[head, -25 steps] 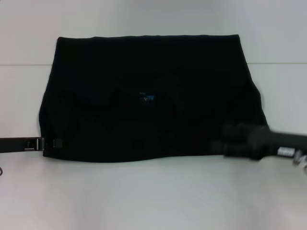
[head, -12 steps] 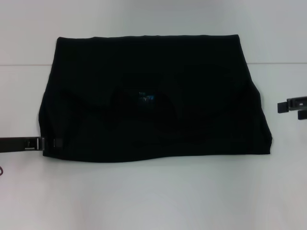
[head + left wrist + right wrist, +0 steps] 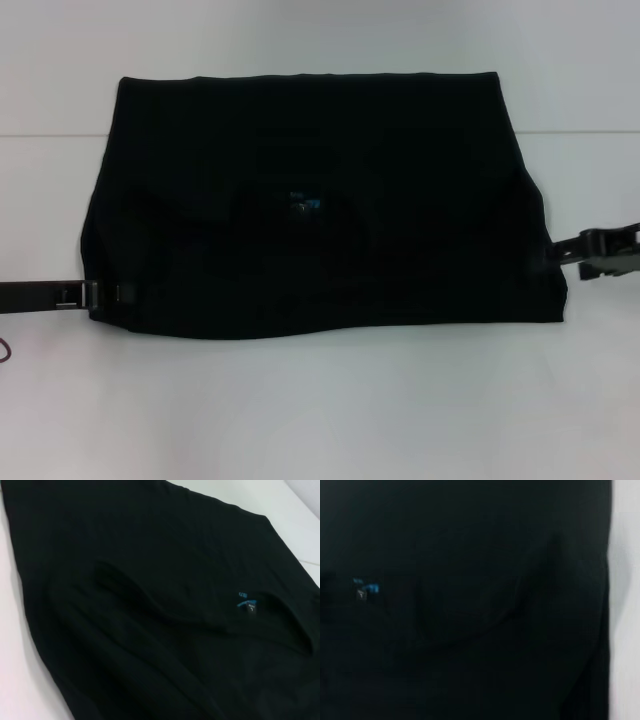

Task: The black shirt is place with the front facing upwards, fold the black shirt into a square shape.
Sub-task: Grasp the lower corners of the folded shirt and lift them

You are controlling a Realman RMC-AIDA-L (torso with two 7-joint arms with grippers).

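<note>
- Head view: my white desk [image 3: 320,410] carries the black shirt [image 3: 320,200], folded into a wide block at centre.
- Left gripper [image 3: 100,295] sits at the shirt's near-left corner; right gripper [image 3: 600,250] at its right edge. I cannot tell the left's fingers; the right's are open.
- Blue neck label [image 3: 305,204] shows mid-shirt, writing unreadable.

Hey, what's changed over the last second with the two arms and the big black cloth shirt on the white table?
The right gripper lifted off the near right corner of the black cloth shirt, swung out past its right edge, then came back in lower, its tips now at that edge. That corner lies flat. The left gripper stayed at the near left corner, and the shirt with its small blue neck label kept its shape on the white table.
</note>
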